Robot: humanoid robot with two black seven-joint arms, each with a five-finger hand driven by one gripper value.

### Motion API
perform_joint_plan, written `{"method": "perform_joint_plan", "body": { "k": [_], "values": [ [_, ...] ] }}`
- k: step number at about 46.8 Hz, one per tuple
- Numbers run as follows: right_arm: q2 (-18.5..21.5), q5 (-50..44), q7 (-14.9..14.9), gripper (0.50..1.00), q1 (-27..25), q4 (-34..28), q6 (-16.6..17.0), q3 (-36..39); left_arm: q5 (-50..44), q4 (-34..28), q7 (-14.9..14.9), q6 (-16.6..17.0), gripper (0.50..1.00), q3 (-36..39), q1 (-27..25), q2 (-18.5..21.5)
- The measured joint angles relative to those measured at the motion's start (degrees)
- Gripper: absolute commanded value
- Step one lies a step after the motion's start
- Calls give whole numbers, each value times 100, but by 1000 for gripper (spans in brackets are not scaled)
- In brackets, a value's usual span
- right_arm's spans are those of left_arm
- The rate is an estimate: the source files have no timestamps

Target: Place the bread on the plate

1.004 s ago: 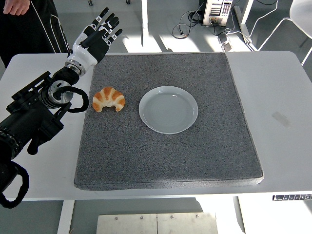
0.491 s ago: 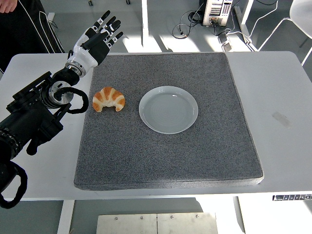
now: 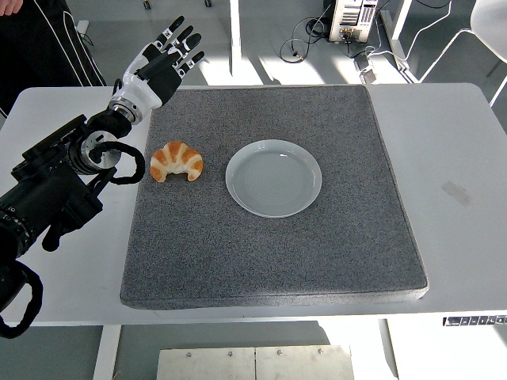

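Note:
A golden croissant (image 3: 177, 161) lies on the left part of a grey mat (image 3: 269, 253). A white plate (image 3: 274, 177) sits empty near the middle of the mat, to the right of the croissant. My left hand (image 3: 164, 63) is raised above the mat's far left corner, behind the croissant and apart from it. Its fingers are spread and it holds nothing. The right arm is out of view.
The mat lies on a white table (image 3: 459, 158). A person in dark clothes (image 3: 47, 39) stands at the top left behind the table. Cables and a computer case (image 3: 352, 17) are on the floor beyond.
My left hand has drifted slightly to the right and forward, staying open. The croissant and plate have not moved.

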Motion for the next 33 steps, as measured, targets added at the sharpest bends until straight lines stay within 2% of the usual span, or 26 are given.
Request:
{"method": "perform_joint_plan", "body": {
  "k": [6, 10, 14, 23, 33],
  "values": [
    [0, 0, 0, 1000, 0, 0, 0, 0, 368, -79, -28, 75, 984, 300, -106, 138],
    [0, 0, 1, 1000, 0, 0, 0, 0, 703, -315, -34, 177, 983, 495, -193, 428],
    [0, 0, 2, 1000, 2, 0, 1, 0, 1166, -718, -34, 337, 981, 668, -229, 728],
    [0, 1, 1, 1000, 0, 0, 2, 0, 2067, -2083, -34, 533, 980, 682, -265, 1743],
    [0, 1, -1, 1000, 0, 0, 2, 0, 2929, -2651, -37, 659, 983, 656, -365, 2193]
  ]
}}
